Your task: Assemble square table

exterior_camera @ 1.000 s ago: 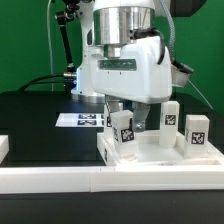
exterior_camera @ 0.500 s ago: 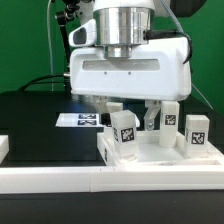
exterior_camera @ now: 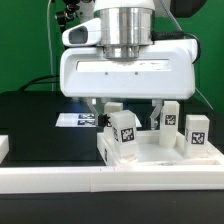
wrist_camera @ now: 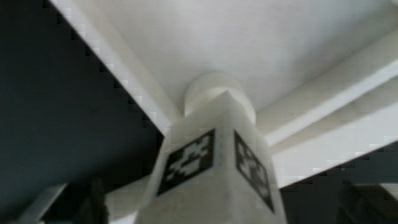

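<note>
The square table's white slab (exterior_camera: 160,152) lies at the front right of the black surface, with several tagged white legs standing upright on it. My gripper (exterior_camera: 128,112) hangs over its left part, open wide, with dark fingers (exterior_camera: 100,108) to either side. The nearest leg (exterior_camera: 124,135) stands just below and between them. In the wrist view that leg (wrist_camera: 214,160) rises from the slab (wrist_camera: 267,50) straight toward my gripper (wrist_camera: 214,208). The fingers (wrist_camera: 63,205) show only as dark blurs at both sides, apart from the leg. Two more legs (exterior_camera: 170,115) (exterior_camera: 197,130) stand further right.
The marker board (exterior_camera: 78,120) lies flat on the black surface behind the slab. A long white rail (exterior_camera: 90,182) runs along the front edge. A small white block (exterior_camera: 3,147) sits at the exterior view's left edge. Green wall behind.
The hand has turned about its upright axis, so its broad face now points at the exterior camera. The jaws stay open. The slab and legs have not moved.
</note>
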Robot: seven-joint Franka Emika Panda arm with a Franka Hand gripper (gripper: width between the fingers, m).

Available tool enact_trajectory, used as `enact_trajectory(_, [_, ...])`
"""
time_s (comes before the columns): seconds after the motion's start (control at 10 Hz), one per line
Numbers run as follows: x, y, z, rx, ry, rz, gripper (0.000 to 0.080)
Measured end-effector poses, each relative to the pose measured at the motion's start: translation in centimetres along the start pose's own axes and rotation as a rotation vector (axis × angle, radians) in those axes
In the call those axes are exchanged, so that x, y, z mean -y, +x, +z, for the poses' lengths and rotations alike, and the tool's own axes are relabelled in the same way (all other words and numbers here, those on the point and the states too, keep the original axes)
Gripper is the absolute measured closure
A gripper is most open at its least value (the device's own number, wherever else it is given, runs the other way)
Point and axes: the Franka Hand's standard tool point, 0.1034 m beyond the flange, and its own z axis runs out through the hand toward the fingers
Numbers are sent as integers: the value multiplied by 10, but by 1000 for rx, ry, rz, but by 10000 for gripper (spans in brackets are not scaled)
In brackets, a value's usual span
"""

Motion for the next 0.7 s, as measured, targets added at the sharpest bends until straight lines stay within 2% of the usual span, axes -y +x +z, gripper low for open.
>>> enact_trajectory(0.4, [0,0,0,0,-3,-226,150])
enact_trajectory(0.7, [-1,1,-1,-1,-16,-400,150])
